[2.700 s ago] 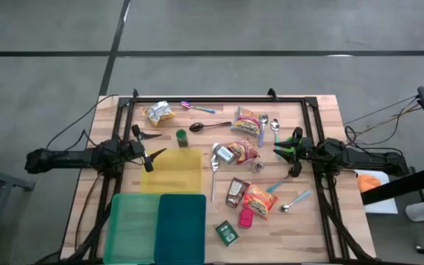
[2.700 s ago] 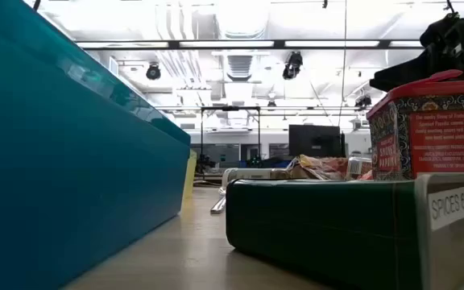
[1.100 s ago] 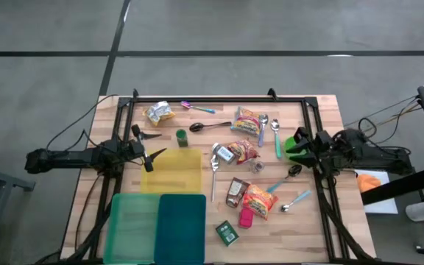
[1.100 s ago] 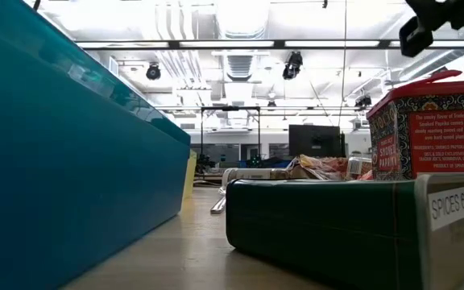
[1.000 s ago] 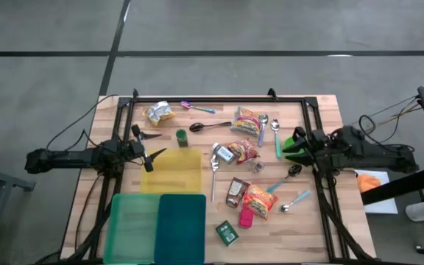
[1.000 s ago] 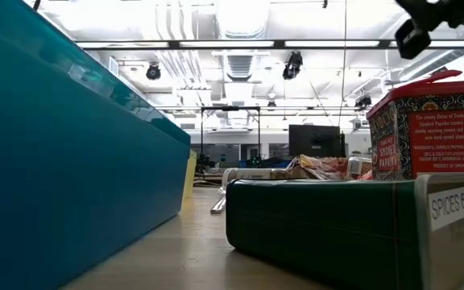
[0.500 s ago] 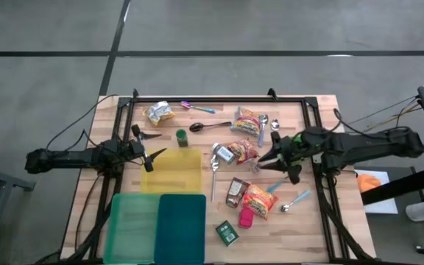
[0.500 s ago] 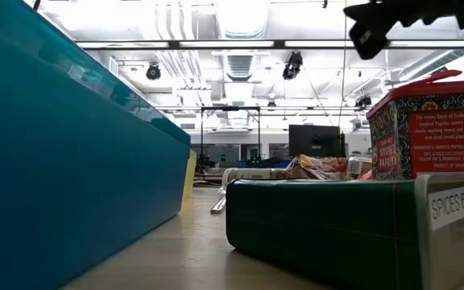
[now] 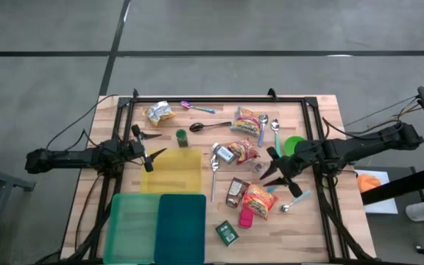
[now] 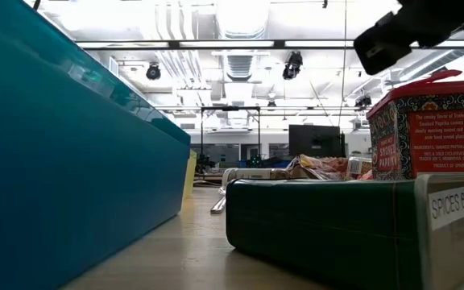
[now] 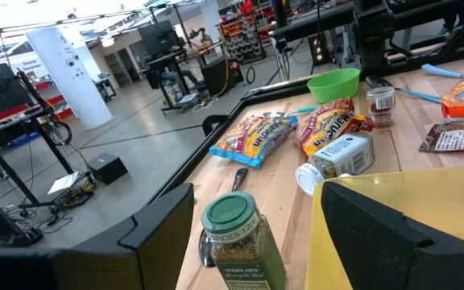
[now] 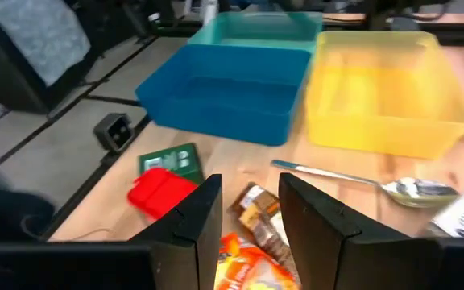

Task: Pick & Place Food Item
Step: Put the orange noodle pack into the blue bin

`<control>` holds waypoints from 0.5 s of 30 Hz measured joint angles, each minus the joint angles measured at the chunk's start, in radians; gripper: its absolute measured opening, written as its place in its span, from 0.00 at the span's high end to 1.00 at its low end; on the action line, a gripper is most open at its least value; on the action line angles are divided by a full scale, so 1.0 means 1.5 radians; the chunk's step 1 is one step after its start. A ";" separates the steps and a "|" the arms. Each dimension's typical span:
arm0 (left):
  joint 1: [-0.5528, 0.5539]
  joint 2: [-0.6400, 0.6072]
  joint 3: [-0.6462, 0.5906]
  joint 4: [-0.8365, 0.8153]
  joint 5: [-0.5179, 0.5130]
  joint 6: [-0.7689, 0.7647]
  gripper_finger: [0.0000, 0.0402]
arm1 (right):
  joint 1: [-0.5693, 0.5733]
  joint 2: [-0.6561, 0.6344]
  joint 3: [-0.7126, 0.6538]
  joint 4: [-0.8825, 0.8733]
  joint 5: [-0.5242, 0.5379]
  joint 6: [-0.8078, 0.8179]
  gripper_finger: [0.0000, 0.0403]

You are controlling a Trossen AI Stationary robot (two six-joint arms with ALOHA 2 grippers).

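Note:
Several food packets lie flat on the wooden table [image 9: 124, 191]. An orange packet [image 9: 259, 200] and a brown one [image 9: 235, 191] lie near the middle, and others [image 9: 243, 151] [image 9: 249, 120] [image 9: 159, 112] lie farther off. My right gripper [image 9: 268, 168] hangs open above the table at right of centre, tipped downward. In the right wrist view the brown packet [image 12: 260, 211] and the orange packet [image 12: 248, 270] show below its fingers, untouched. My left gripper [image 9: 152, 146] waits open at the left, level, beside the yellow bin [image 9: 172, 171].
A green bin [image 9: 134, 227] and a blue bin [image 9: 181, 227] stand at the near edge. A red tin [image 9: 246, 218] and a green tin [image 9: 227, 232] lie near them. A green-lidded jar [image 11: 232, 234], a white jar [image 9: 223, 153], spoons [image 9: 294, 200] and a green bowl [image 9: 294, 144] sit among the packets.
My right gripper has swung from the table's right side toward its middle and near edge, keeping about the same height and tipping its fingers downward. It now hangs beside the orange and brown packets. The green bowl it covered now shows. Nothing on the table has moved.

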 joint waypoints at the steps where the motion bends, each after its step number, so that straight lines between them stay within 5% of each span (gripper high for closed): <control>1: 0.000 0.000 0.000 0.000 0.000 0.000 0.31 | 0.008 -0.001 0.000 -0.001 0.000 0.002 0.70; 6: 0.000 0.001 0.000 0.000 0.000 0.000 0.31 | 0.053 -0.004 0.000 -0.003 0.044 0.023 0.70; 12: 0.000 0.001 0.000 0.000 0.000 0.000 0.31 | 0.119 0.020 -0.001 -0.004 0.276 0.001 0.70; 15: 0.000 0.001 0.000 0.000 0.000 0.000 0.31 | 0.130 0.042 0.013 -0.028 0.308 0.027 0.70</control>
